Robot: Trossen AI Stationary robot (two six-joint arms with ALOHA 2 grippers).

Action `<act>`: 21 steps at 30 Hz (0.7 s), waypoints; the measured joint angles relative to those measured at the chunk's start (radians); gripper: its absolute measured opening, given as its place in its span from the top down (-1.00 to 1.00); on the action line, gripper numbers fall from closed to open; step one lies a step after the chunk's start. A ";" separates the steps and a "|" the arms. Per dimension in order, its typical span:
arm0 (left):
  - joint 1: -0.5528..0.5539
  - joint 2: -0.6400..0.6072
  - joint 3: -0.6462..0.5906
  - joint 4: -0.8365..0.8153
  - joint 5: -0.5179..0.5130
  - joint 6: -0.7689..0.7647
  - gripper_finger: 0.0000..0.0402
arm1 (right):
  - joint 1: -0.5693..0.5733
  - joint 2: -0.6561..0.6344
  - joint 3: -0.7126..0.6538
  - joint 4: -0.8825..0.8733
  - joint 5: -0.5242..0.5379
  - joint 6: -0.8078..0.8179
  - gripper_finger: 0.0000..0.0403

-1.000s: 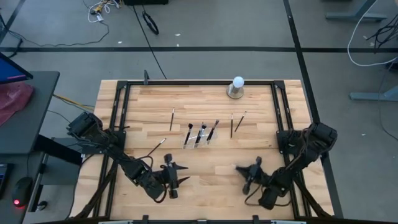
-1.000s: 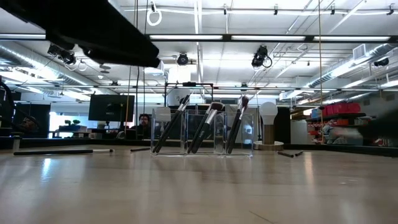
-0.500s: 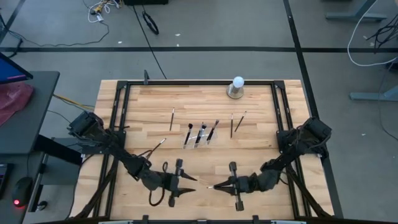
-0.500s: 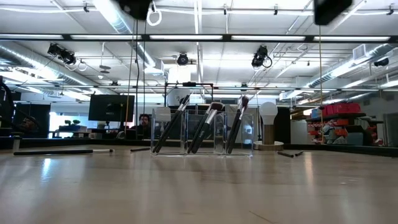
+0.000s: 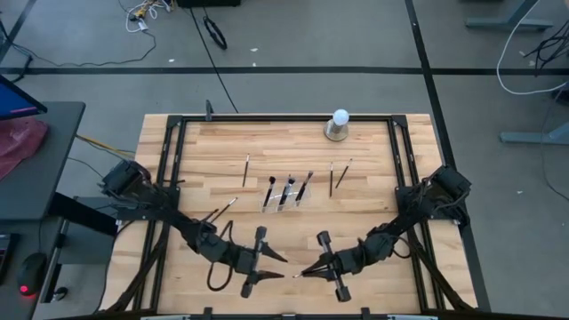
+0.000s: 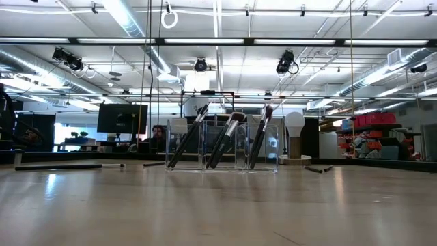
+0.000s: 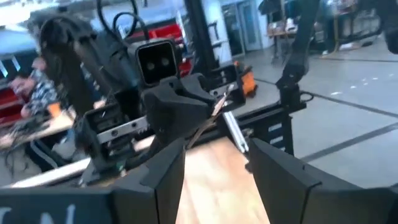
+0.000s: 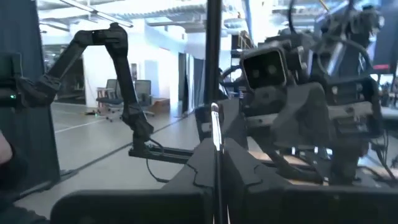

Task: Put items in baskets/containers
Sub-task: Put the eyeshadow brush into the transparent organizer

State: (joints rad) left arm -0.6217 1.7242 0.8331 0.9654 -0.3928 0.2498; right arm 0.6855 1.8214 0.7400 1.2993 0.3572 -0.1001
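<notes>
Near the table's point(image 5: 373, 142) front edge, the right claw point(image 5: 305, 271) pinched a brush point(image 8: 216, 134) toward the half-open, empty left claw point(image 5: 277, 264), apparently for a handover. Beyond both claws, the clear holder point(image 5: 283, 199) already held three brushes.

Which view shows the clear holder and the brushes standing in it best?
The low view: the clear holder stands side-on with three brushes leaning in it. The high view shows it small from above. Neither wrist view shows it.
</notes>
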 joint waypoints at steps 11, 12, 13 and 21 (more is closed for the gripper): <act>-0.006 0.204 0.218 0.031 0.021 0.163 0.07 | 0.004 -0.002 0.033 -0.044 -0.030 -0.020 0.95; -0.010 0.206 0.221 0.028 0.017 0.176 0.08 | 0.008 -0.002 0.033 -0.047 -0.032 -0.020 0.95; -0.014 0.208 0.226 0.028 0.013 0.182 0.08 | 0.011 -0.002 0.033 -0.048 -0.033 -0.020 0.95; -0.038 0.200 0.228 0.082 -0.030 0.234 0.21 | 0.014 -0.002 0.034 -0.066 -0.026 -0.024 0.95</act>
State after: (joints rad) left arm -0.6593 1.9240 1.0607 1.0475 -0.4231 0.4841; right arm 0.6991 1.8191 0.7738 1.2329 0.3313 -0.1246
